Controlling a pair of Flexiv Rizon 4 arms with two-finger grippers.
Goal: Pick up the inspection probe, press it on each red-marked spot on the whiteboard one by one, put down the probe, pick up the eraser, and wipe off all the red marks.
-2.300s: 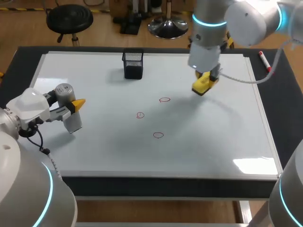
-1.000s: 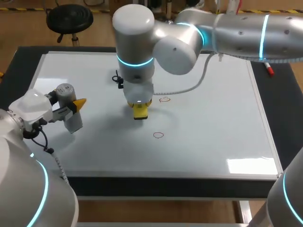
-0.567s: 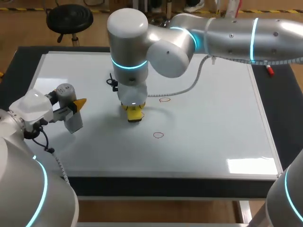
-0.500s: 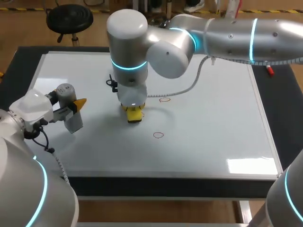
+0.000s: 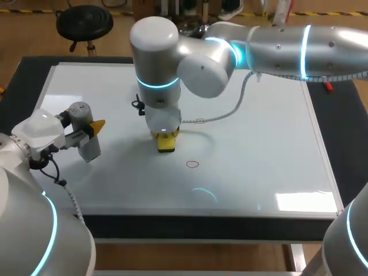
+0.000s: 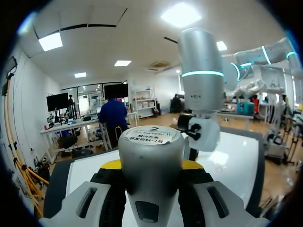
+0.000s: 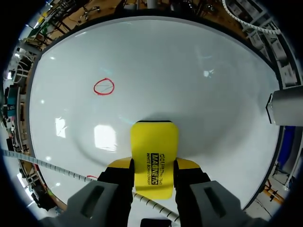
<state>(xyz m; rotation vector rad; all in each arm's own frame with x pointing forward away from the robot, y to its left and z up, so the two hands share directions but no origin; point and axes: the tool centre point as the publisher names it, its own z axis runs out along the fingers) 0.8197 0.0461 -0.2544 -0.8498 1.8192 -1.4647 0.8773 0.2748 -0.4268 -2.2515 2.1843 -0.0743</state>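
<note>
My right arm reaches across to the whiteboard's [image 5: 259,149] middle. Its gripper [image 5: 165,135] is shut on the yellow eraser [image 5: 166,143], whose end is down at the board surface. In the right wrist view the eraser [image 7: 154,158] sits between the fingers, with one red circle [image 7: 103,87] ahead of it. A red circle [image 5: 192,164] lies just right of the eraser. Another red circle [image 5: 199,121] lies behind it, crossed by the arm's cable. No third mark shows. At the left, my left gripper [image 5: 87,129] is shut on the grey probe [image 5: 81,129] [image 6: 150,158], held off the board.
A red marker [image 5: 326,85] lies beyond the board's right edge. The right arm's white cable [image 5: 224,112] hangs over the board behind the eraser. The dark table border [image 5: 190,227] frames the board.
The right arm swung from the back right to the board's middle with the eraser, covering the spot where the middle red circle was. Over the last second it shifted slightly. The left arm stayed still.
</note>
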